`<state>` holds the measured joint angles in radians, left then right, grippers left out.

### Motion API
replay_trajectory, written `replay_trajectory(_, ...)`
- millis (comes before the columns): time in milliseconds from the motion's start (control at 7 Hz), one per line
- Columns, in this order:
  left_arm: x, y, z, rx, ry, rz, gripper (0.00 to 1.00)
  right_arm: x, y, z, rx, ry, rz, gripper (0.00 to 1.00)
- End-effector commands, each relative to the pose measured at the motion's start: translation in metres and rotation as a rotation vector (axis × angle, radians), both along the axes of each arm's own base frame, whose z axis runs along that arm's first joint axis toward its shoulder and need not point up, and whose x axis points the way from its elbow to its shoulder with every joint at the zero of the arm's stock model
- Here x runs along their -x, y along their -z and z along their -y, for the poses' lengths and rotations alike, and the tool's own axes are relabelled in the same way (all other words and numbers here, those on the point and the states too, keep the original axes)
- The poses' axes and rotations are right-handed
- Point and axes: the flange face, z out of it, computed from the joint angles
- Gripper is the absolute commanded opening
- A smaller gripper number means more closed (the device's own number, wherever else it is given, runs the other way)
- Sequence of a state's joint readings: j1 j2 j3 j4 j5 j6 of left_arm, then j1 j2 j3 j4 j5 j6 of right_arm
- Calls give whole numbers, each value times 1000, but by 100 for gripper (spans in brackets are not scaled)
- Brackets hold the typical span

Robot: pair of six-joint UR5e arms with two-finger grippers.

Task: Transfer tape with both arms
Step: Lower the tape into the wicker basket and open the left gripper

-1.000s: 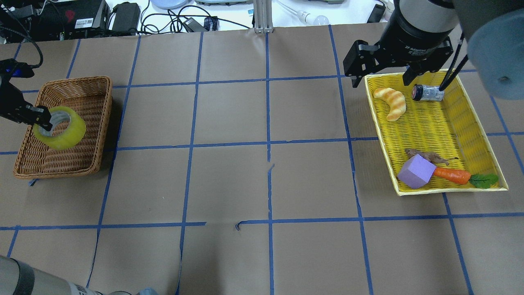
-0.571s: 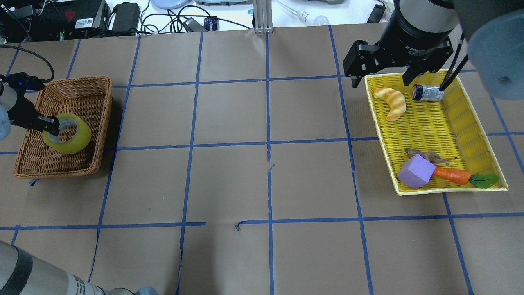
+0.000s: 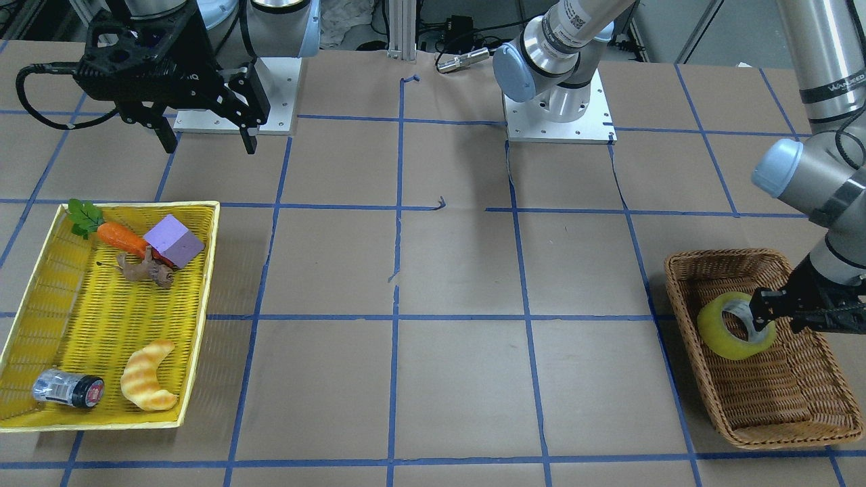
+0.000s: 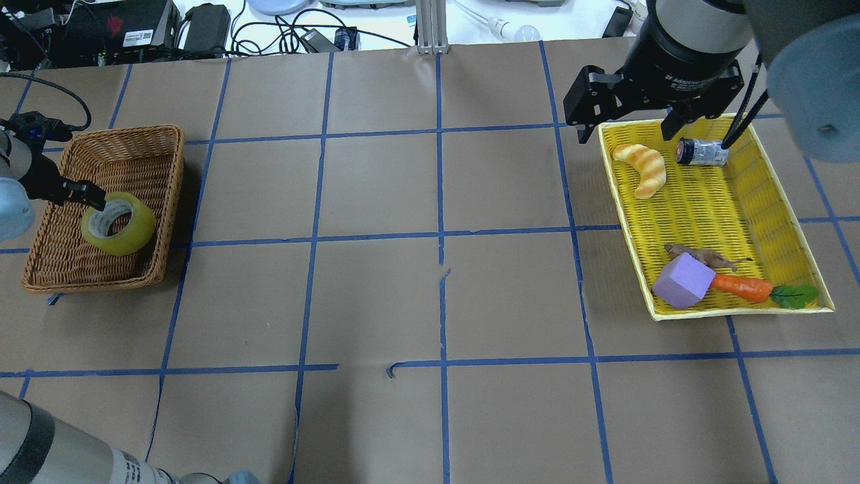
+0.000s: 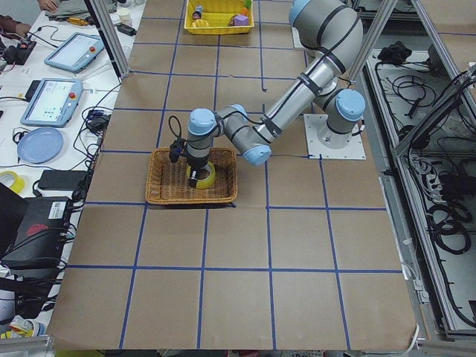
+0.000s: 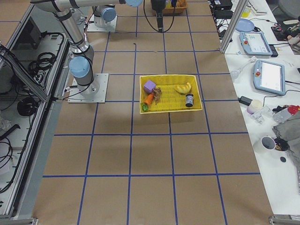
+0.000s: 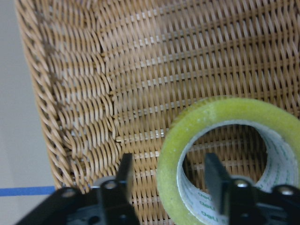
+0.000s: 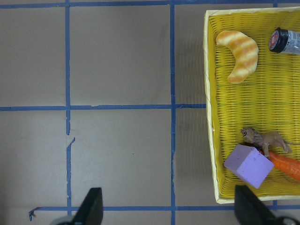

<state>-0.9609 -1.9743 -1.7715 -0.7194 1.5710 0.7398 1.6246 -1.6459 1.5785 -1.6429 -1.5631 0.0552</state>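
Note:
The yellow-green tape (image 4: pixel 131 232) leans tilted in the brown wicker basket (image 4: pixel 121 134) at the table's left end. It also shows in the front view (image 3: pixel 717 335) and the left wrist view (image 7: pixel 211 112). My left gripper (image 4: pixel 93 199) reaches into the basket. One finger (image 7: pixel 213 180) is inside the roll's hole and the other (image 7: pixel 124 176) is outside. In the left wrist view wicker shows between each finger and the roll's wall, so the gripper is open. My right gripper (image 4: pixel 625 131) is open and empty, held above the far left corner of the yellow tray (image 4: pixel 739 222).
The yellow tray (image 3: pixel 101 325) holds a croissant (image 4: pixel 643 168), a small jar (image 4: pixel 702 152), a purple block (image 4: pixel 682 282), a carrot (image 4: pixel 742 288) and a brown toy animal (image 4: pixel 705 257). Blue tape lines grid the brown table. Cables and devices lie beyond the far edge.
My left gripper and the tape have moved right, toward the middle of the basket, and the roll looks smaller and lower. The right arm has not moved.

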Motion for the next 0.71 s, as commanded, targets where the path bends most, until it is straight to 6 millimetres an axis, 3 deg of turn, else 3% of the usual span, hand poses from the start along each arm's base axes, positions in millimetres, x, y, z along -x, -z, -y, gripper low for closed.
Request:
replay_trajectory(0,71,-48,18,69,7,23,100,0,0,0,0,0,0,100)
replay_trajectory(286,148,-80,10,28,-144,-74,100,-1,-1,0,1,-2,2,100)
replay_trajectory(571,230,-130,-4,-58,-184,-127,100,-2,1,-1,-3,-4,7,100)
